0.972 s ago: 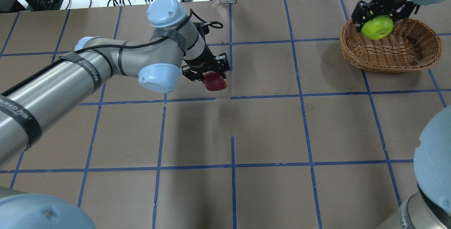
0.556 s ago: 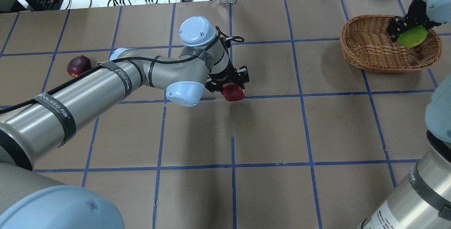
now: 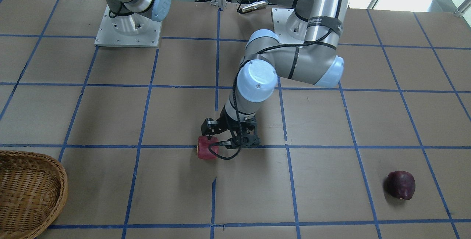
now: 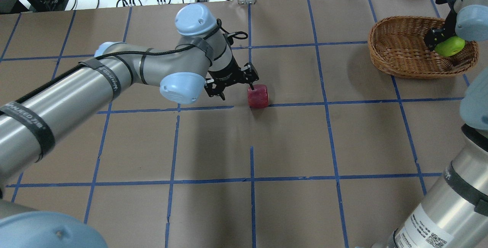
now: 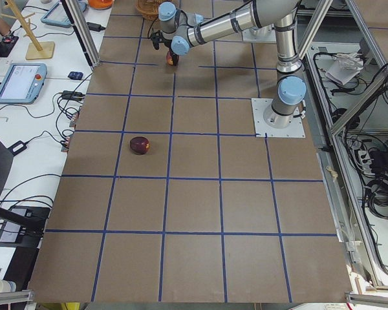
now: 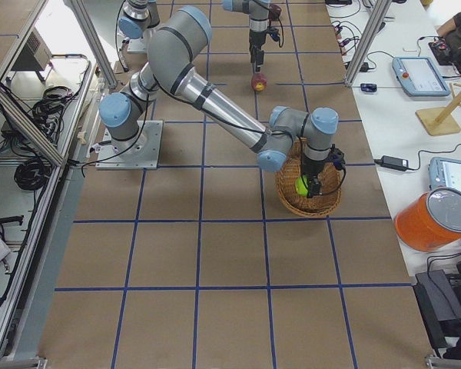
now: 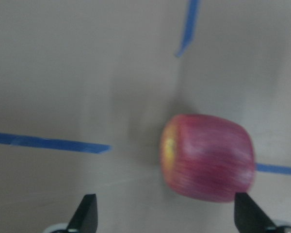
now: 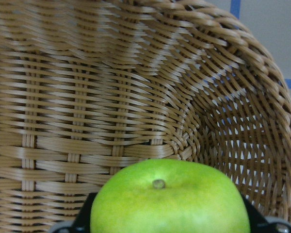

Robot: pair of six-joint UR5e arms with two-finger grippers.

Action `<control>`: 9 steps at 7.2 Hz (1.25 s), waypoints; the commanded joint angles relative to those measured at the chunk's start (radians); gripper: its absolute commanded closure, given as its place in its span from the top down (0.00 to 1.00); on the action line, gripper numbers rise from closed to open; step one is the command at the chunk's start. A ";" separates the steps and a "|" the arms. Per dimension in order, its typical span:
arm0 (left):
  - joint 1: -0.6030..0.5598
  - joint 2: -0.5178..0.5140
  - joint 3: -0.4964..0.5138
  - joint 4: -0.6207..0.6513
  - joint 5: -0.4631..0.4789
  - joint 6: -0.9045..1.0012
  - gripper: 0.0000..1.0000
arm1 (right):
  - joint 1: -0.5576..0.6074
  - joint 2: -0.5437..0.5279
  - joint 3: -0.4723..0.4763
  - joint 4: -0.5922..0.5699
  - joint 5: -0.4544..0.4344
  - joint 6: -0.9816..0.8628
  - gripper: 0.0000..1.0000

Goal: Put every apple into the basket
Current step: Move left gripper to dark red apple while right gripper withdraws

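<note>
- Deep in the bench's far right corner, the right claw was clamped on the bright yellow-green round apple. It held the apple low inside the oval, light-brown woven wicker basket.
- That delivery looked like the step in hand, and it called only for the jaws to part and the arm to lift clear.
- Near mid-bench, the left claw stood spread wide and empty. The red round apple with a yellow patch lay on its side on the brown paper just beyond the fingertips, off-centre toward one of them.
- That apple sat well apart from the basket, so it would need a centred grip and a long carry across.
- The dark maroon round apple rested alone on the robot's left, well apart from both claws.
</note>
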 commanded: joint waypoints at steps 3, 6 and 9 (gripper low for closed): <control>0.429 0.013 0.127 -0.157 0.026 0.590 1.00 | 0.004 -0.088 -0.008 0.142 0.012 -0.016 1.00; 0.570 -0.102 0.192 -0.048 0.243 1.117 1.00 | 0.199 -0.265 -0.007 0.481 0.162 0.084 1.00; 0.609 -0.223 0.209 0.023 0.326 1.268 1.00 | 0.503 -0.279 0.021 0.544 0.352 0.470 1.00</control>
